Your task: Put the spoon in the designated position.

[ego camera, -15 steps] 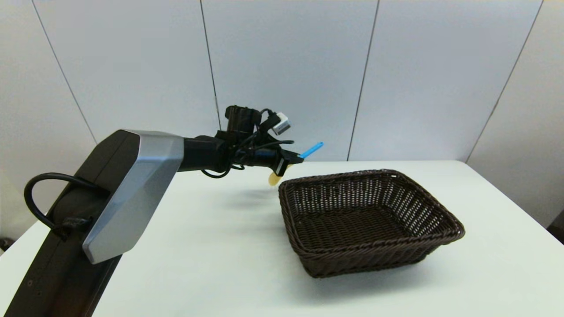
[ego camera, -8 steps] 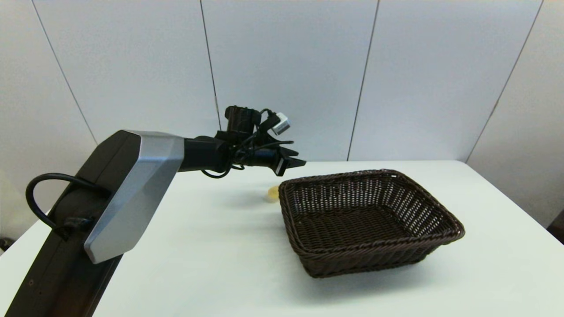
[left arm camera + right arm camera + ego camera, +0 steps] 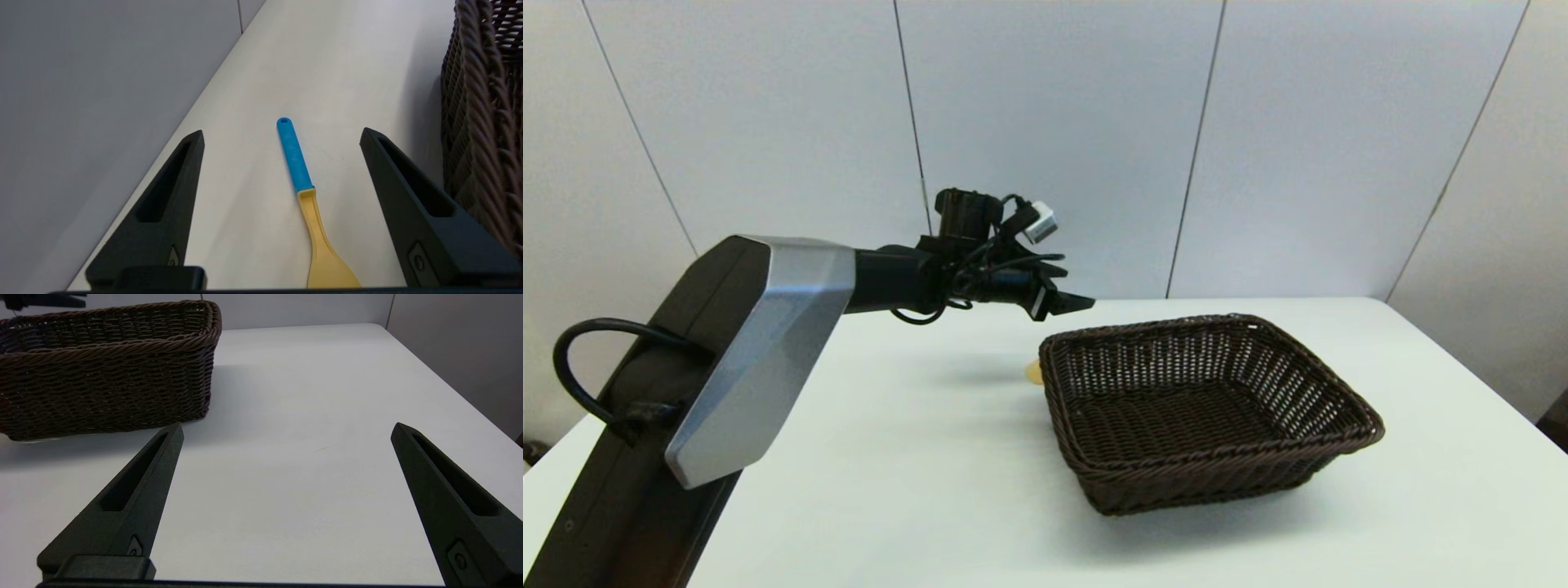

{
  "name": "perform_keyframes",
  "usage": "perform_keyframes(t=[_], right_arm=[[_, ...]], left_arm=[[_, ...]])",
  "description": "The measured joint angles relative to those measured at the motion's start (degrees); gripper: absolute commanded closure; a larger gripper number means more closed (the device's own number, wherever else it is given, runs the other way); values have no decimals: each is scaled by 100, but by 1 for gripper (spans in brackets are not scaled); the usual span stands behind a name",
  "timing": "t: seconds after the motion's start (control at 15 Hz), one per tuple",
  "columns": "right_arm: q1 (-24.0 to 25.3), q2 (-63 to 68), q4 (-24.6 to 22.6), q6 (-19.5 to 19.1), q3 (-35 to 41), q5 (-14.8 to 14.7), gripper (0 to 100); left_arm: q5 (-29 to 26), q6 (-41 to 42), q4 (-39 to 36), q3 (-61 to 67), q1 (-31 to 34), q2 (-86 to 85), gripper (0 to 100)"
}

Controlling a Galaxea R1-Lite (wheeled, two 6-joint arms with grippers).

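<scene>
The spoon (image 3: 304,196), yellow bowl and blue handle, lies flat on the white table just behind the far wall of the brown wicker basket (image 3: 1209,408). In the head view only a bit of its yellow bowl (image 3: 1034,373) peeks past the basket's far left corner. My left gripper (image 3: 1078,303) hovers above that corner, open and holding nothing; in the left wrist view (image 3: 282,136) the spoon lies between its two spread fingers, well below them. My right gripper (image 3: 286,430) is open over bare table, on the basket's right side.
The basket (image 3: 102,367) holds nothing that I can see. The wall stands close behind the table's far edge (image 3: 196,106). Bare table stretches in front of the basket and to its right (image 3: 318,416).
One second ago the left gripper was shut on the spoon. It opened, the spoon dropped to the table beside the basket, and the arm has since lifted slightly.
</scene>
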Motion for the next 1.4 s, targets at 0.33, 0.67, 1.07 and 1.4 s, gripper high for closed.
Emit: perform_keyframes(t=[0.33, 0.67, 1.07, 1.4], right_arm=[[0, 0, 0, 0, 0, 2, 0], [0, 0, 0, -1, 0, 5, 0], [0, 0, -2, -4, 0, 2, 0], [0, 0, 0, -1, 0, 5, 0]], left_arm=[[0, 168, 1037, 38, 108, -667, 0], [195, 662, 2917, 418, 494, -2018, 0], [345, 731, 3596, 2480, 1707, -4579, 0], [730, 444, 3585, 4820, 2352, -7002, 0]])
